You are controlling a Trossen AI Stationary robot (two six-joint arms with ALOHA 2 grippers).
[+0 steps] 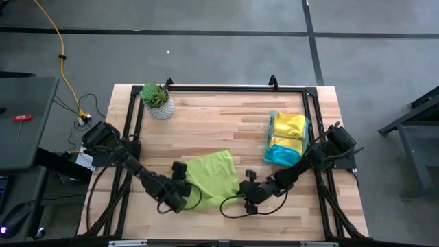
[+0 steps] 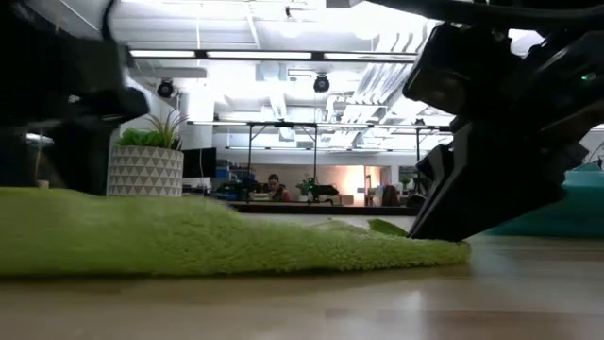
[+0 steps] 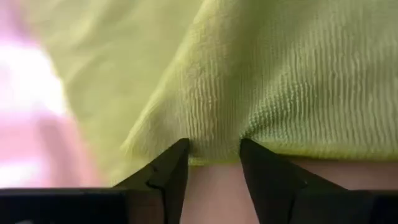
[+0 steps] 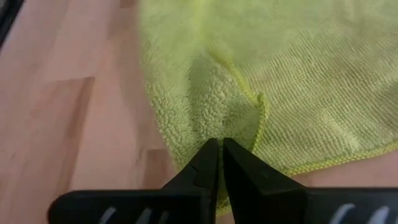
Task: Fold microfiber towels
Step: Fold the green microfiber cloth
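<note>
A lime green microfiber towel (image 1: 209, 175) lies spread on the wooden table near its front edge; it also shows in the low view (image 2: 189, 241). My left gripper (image 1: 186, 186) is at the towel's near left part, open, its fingertips at the cloth's edge (image 3: 214, 155). My right gripper (image 1: 241, 186) is at the towel's near right part, shut on the cloth (image 4: 221, 146). Yellow and teal towels (image 1: 287, 139) lie in a translucent green tray at the right. My left gripper stands with its open fingertips (image 3: 180, 149) at the towel's edge; whether they touch the cloth I cannot tell. My right gripper pinches the towel's edge (image 4: 205, 134) between its two fingers, close to a corner. The cloth puckers into a ridge at the fingertips. The fingers slant down from the table's near right side, and the towel lies on the table.
A small potted plant (image 1: 158, 101) stands at the table's far left. The tray (image 1: 269, 140) sits at the right, behind my right arm. A black frame (image 1: 226, 88) runs around the table's edges. Bare wood lies between the plant and the tray.
</note>
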